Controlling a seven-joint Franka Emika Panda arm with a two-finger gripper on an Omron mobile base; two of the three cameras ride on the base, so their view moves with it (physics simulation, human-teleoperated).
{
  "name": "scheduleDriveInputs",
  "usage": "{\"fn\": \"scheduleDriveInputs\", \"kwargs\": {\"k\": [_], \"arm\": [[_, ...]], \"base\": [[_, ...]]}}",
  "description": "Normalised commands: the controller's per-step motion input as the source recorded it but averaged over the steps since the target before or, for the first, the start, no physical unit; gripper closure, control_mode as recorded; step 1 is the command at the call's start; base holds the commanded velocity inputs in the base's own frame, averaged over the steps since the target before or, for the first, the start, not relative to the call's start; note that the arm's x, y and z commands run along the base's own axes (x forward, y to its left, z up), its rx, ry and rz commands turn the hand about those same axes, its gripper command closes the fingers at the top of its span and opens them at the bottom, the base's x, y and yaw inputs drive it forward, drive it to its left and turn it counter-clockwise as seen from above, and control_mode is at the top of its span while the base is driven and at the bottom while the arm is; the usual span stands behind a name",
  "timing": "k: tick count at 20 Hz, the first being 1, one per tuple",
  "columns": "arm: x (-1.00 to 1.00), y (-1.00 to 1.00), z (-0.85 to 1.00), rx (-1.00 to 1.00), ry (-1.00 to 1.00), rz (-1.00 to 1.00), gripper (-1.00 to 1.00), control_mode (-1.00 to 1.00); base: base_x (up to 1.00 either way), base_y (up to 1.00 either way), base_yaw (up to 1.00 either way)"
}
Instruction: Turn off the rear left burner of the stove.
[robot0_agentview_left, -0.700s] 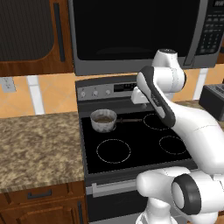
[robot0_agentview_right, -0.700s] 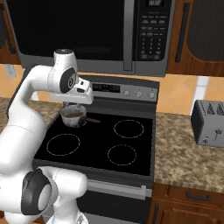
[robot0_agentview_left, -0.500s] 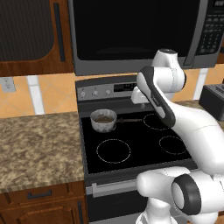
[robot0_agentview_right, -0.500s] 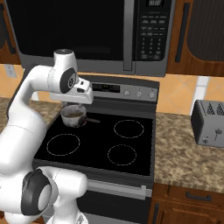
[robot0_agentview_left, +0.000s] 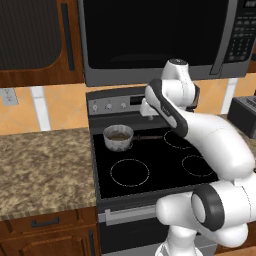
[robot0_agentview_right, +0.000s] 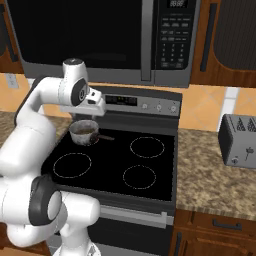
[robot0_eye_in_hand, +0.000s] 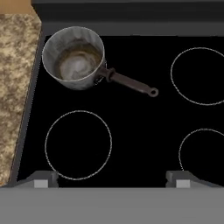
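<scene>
one steel saucepan (robot0_eye_in_hand: 76, 57) sits on the rear left burner (robot0_agentview_left: 118, 145) of the stove (robot0_agentview_right: 150, 172), while the tool (robot0_eye_in_hand: 110, 178) hangs above the glass, fingers spread wide, gripping nothing.

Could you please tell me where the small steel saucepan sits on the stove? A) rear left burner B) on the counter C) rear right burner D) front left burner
A: the saucepan stands at the stove's back left, behind the bare front left ring, with its handle pointing right.
</scene>
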Motion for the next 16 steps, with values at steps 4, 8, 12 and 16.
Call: {"fn": "scheduleDriveInputs", "kwargs": {"k": [4, 8, 12, 16], "arm": [[0.4, 0.38, -0.07, 0.0, -0.06, -0.01, -1.0, -1.0], [0.3, 0.07, -0.01, 0.0, -0.01, 0.0, -1.0, -1.0], [0.19, 0.0, 0.0, 0.0, 0.0, 0.0, -1.0, -1.0], [0.18, 0.01, -0.39, -0.02, -0.08, 0.02, -1.0, -1.0]], "base": [[0.0, 0.0, 0.0], [0.0, 0.0, 0.0], [0.0, 0.0, 0.0], [0.0, 0.0, 0.0]]}}
